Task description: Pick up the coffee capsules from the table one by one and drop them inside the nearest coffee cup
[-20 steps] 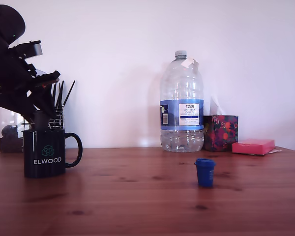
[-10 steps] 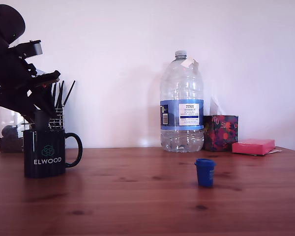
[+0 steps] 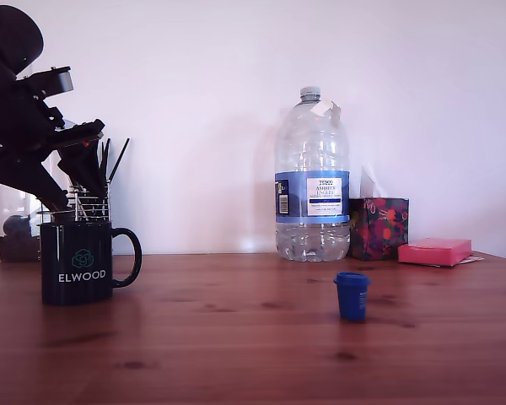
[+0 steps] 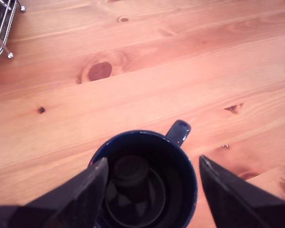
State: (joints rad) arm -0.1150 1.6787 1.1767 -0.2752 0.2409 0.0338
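Overhead, wrist view: pincer (image 4: 152, 190) w/ fingers spread wide, holding nothing, poised directly above open coffee cup (image 4: 145, 183). Dark capsule (image 4: 130, 172) lies inside cup, on its bottom. Cup handle points to approx 1 o'clock in that view. Wire holder (image 4: 1, 26) sits at far corner of reddish tabletop (image 4: 156, 71).

Exterior view: arm & pincer (image 3: 72, 181) hang over cup (image 3: 76, 261) at approx 9 o'clock. Blue capsule (image 3: 352, 295) stands alone on tabletop (image 3: 236, 346) at approx 4 o'clock, well apart from cup. Behind it: big water bottle (image 3: 312, 177), patterned tissue box (image 3: 379, 228), pink box (image 3: 434, 251).
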